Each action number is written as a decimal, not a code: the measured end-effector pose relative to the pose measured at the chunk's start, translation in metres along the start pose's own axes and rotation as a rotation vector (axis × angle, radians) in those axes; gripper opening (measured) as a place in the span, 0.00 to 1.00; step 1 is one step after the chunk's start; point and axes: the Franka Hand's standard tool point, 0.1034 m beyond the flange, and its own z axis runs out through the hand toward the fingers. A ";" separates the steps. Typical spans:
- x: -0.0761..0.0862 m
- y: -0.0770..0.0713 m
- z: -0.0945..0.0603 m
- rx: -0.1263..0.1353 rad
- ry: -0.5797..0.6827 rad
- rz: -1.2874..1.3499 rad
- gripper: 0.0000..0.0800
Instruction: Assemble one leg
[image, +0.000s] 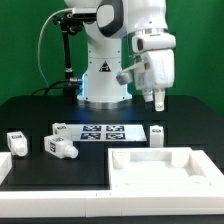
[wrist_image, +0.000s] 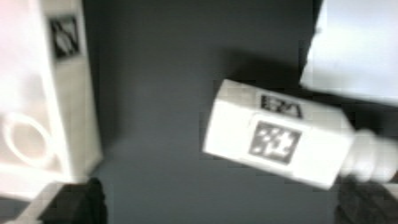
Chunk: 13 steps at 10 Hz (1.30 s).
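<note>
One arm (image: 150, 58) bent over, gripper (image: 157, 101) pointing down above leg (image: 157, 133)

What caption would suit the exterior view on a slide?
The gripper hovers above a tagged leg beside the marker board, with the white tray-like piece in the foreground.

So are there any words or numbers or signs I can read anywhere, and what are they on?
No words or numbers are readable.
The robot base: a dark triangle sign, too small to read.
The marker board: black-and-white square patterns only, no letters.
The leg: the same square patterns, no letters.
</note>
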 end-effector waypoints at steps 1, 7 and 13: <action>0.000 0.001 -0.001 -0.005 0.003 0.042 0.81; 0.001 0.009 -0.007 -0.014 0.001 0.461 0.81; 0.006 0.038 -0.023 0.011 -0.002 1.279 0.81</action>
